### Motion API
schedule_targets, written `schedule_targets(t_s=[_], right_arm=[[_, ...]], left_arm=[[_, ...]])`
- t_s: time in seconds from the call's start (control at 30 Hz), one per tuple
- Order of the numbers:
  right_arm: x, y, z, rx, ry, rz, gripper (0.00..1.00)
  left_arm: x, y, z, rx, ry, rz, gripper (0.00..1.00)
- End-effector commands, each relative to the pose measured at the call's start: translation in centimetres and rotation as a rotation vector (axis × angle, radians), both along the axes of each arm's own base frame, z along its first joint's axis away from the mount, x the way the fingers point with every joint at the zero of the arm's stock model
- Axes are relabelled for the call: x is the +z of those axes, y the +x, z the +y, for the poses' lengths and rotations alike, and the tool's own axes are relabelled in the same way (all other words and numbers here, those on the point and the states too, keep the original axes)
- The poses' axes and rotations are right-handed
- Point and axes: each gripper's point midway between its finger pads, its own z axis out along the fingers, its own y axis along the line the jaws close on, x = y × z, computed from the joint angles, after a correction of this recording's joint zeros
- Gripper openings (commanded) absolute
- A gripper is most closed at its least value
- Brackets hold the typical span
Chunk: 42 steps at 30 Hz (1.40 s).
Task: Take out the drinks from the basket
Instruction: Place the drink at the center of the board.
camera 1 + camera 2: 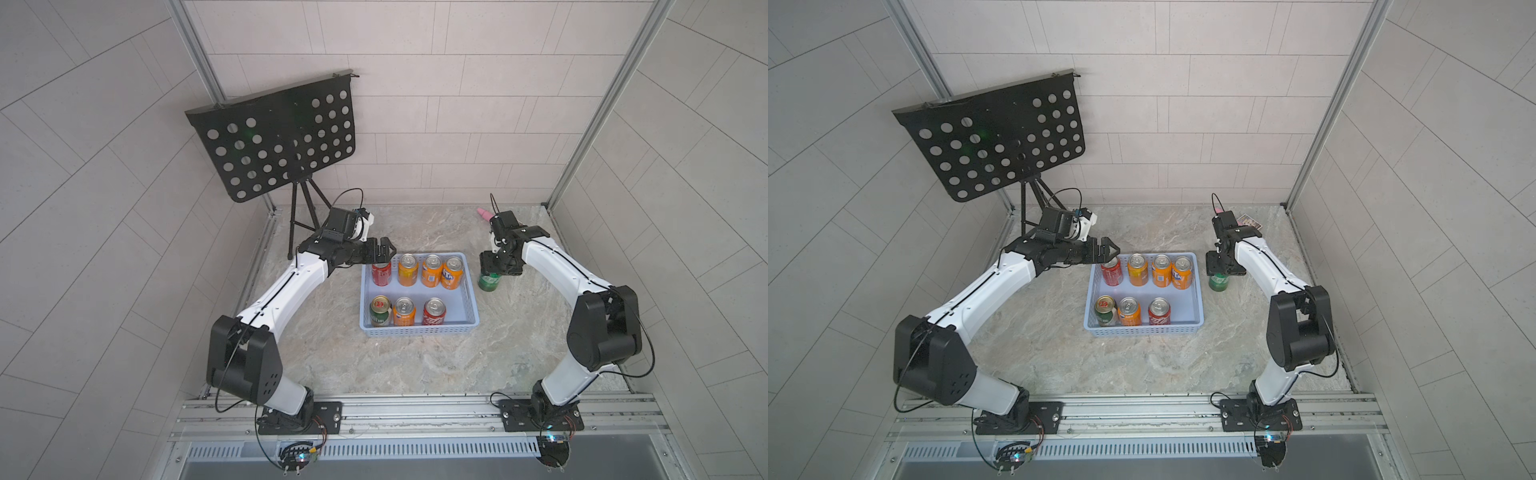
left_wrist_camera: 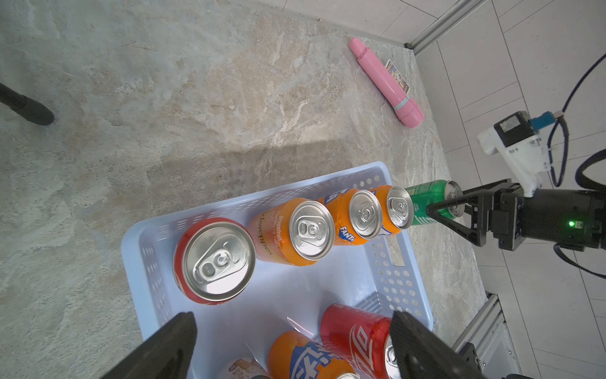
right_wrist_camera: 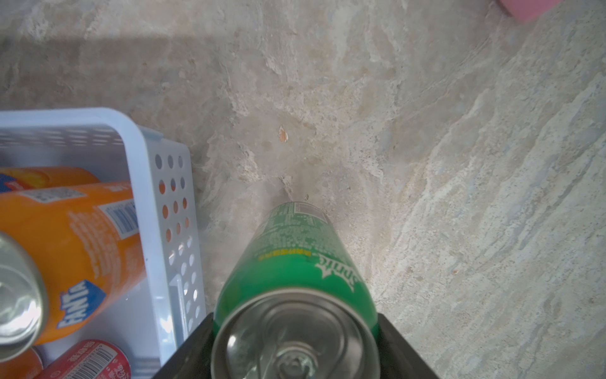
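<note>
The light-blue basket [image 1: 419, 330] [image 1: 1144, 330] sits mid-table holding several drinks. Its far row has a red can [image 1: 381, 274] [image 2: 214, 261] and three orange cans [image 1: 432, 270]. Its near row has a green can with a red-gold label [image 1: 380, 311], an orange can [image 1: 404, 311] and a red can [image 1: 434, 311]. My left gripper [image 1: 384, 257] [image 2: 292, 323] hovers open over the far-left red can. My right gripper [image 1: 492, 272] [image 3: 295, 344] is shut on a green Sprite can [image 1: 488, 284] [image 3: 295, 262], upright just right of the basket wall [image 3: 170, 203]. Whether its base touches the table I cannot tell.
A black perforated music stand [image 1: 278, 141] stands at the far left, one leg foot [image 2: 26, 105] on the table. A pink stick [image 2: 383, 80] and a small card [image 2: 398, 75] lie at the far right corner. Metal frame rails border the table.
</note>
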Motion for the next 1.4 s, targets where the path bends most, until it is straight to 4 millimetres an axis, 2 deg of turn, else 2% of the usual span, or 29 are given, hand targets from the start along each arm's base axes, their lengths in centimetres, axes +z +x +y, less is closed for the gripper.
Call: schedule_targets(t_s=[0.0,0.23,0.5,0.67,0.83,0.9,1.1,1.37], right_arm=[[1.6,1.9,0.1,0.004,0.011,-0.067,0.13],[0.0,3.0,0.2,0.008,0.007,-0.038,0.13],[-0.7,3.1,0.3,0.014,0.004,-0.028,0.15],[-0.9,2.7,0.2,0.014,0.002,-0.020,0.35],[-0.8,2.4,0.6,0.018,0.028,-0.016,0.67],[-0.6,2.4,0.9,0.021,0.044,-0.025,0.75],[0.5,2.6,0.8,0.014,0.045,-0.060,0.85],[2.4,2.5,0.5,0.010,0.033,-0.082,0.88]], left_arm=[[1.4,-0.3,-0.1,-0.012,-0.001,-0.042,1.00],[1.3,-0.4,-0.1,-0.014,0.001,-0.041,1.00],[1.2,-0.3,-0.1,-0.015,0.001,-0.038,1.00],[1.1,-0.3,-0.1,-0.011,0.004,-0.038,1.00],[1.1,-0.2,-0.1,-0.009,0.006,-0.040,1.00],[1.0,-0.2,0.0,-0.006,0.007,-0.035,1.00],[1.1,-0.2,0.1,-0.004,0.008,-0.038,1.00],[1.3,-0.3,0.2,-0.003,0.013,-0.047,1.00]])
